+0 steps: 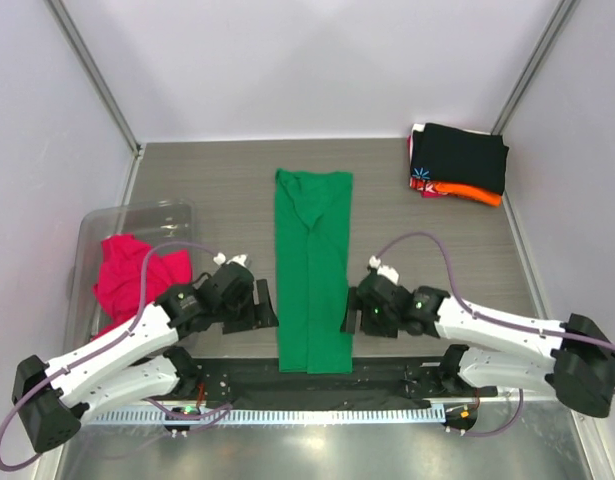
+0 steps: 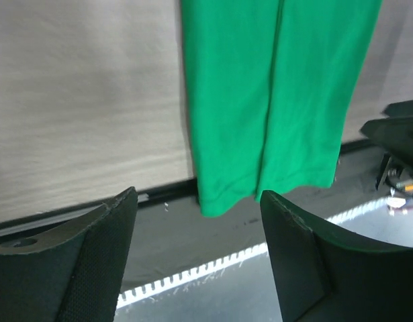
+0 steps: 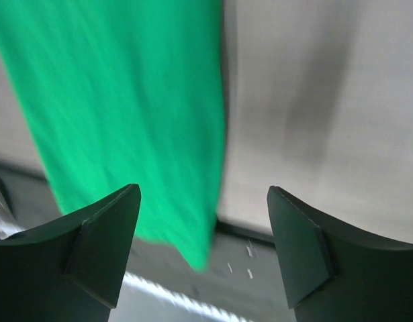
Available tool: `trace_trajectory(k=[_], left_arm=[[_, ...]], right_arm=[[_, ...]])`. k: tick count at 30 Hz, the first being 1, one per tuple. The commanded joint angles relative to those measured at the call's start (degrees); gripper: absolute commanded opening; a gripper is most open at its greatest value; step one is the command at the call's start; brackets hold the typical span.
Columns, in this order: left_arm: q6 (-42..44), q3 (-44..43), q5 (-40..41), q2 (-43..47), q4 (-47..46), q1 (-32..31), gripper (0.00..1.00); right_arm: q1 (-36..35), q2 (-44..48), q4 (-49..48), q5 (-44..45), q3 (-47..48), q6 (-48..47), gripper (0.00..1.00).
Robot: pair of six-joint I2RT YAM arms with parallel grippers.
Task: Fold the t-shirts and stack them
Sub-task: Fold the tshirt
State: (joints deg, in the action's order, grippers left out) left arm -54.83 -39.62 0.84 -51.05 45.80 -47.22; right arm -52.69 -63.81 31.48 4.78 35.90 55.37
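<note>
Green t-shirt point(image 1: 313, 270): folded lengthwise into a long narrow strip, lying flat in the middle of the table point(image 1: 207, 180), collar at the far end, near hem reaching the dark strip point(image 1: 287, 385) along the near edge.
Left gripper point(image 1: 267, 305): just beside the strip's left edge near its near end; fingers point(image 2: 92, 255) spread wide with nothing between them.
Right gripper point(image 1: 350, 310): just beside the strip's right edge, opposite the left one; fingers point(image 3: 99, 248) likewise wide apart and holding nothing.
Pink t-shirt point(image 1: 132, 275): crumpled in the clear bin point(image 1: 137, 212) on the left.
Folded stack point(image 1: 457, 160): far right corner, black shirt on top, orange and red-patterned edges showing beneath.
</note>
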Motion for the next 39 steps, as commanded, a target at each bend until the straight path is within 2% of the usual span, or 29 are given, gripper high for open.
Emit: trace_trajectory(k=[1, 5, 8, 11, 12, 13, 15, 21, 24, 26, 27, 31, 39], left_arm=[[-7.2, 3.1, -0.6, 1.7, -5.5, -4.3, 0.74], [-10.3, 6.9, -0.2, 1.2, -8.6, -8.9, 0.73], [-13.4, 10.5, -0.5, 0.6, -12.5, -11.3, 0.72], [-16.0, 12.7, 0.6, 0.3, -15.6, -13.7, 0.71], [-16.4, 13.0, 1.1, -0.1, -15.8, -14.7, 0.71], [-16.7, 13.2, 1.4, -0.4, -16.0, -15.2, 0.7], [-17.7, 13.4, 1.6, -1.0, -17.1, -16.3, 0.69], [-19.5, 14.1, 2.2, -5.8, -20.5, -20.2, 0.68], [-20.3, 13.9, 2.6, -8.2, -21.4, -22.1, 0.6], [-20.5, 13.6, 2.9, -9.7, -21.4, -23.2, 0.46], [-20.8, 13.5, 3.7, -10.0, -21.0, -23.3, 0.28], [-22.2, 13.1, 6.6, -9.2, -17.1, -23.9, 0.0], [-34.8, 12.4, 16.2, 2.2, -2.4, -29.4, 0.0]], right_arm=[[-5.7, 7.0, -2.0, 0.2, -6.1, 9.7, 0.76], [-15.2, 10.4, -6.6, 1.0, -11.3, 17.3, 0.67], [-18.1, 8.1, -10.4, 1.6, -12.4, 20.2, 0.64], [-18.8, 5.0, -10.6, 2.2, -11.0, 19.1, 0.57], [-18.9, 4.6, -10.6, 2.5, -10.9, 19.0, 0.52], [-18.9, 4.1, -10.6, 2.4, -10.7, 18.9, 0.42], [-18.9, 3.5, -11.0, 2.5, -10.9, 19.2, 0.34], [-18.9, 4.8, -11.2, 2.8, -11.7, 19.8, 0.22], [-18.9, 5.5, -11.1, 2.6, -12.3, 20.1, 0.16], [-18.9, 5.8, -11.1, 2.6, -12.7, 20.2, 0.13], [-18.9, 6.3, -11.1, 2.6, -12.9, 20.5, 0.1], [-18.9, 7.2, -11.0, 2.3, -13.9, 21.0, 0.01], [-19.0, 10.6, -9.2, 2.0, -14.9, 22.0, 0.01]])
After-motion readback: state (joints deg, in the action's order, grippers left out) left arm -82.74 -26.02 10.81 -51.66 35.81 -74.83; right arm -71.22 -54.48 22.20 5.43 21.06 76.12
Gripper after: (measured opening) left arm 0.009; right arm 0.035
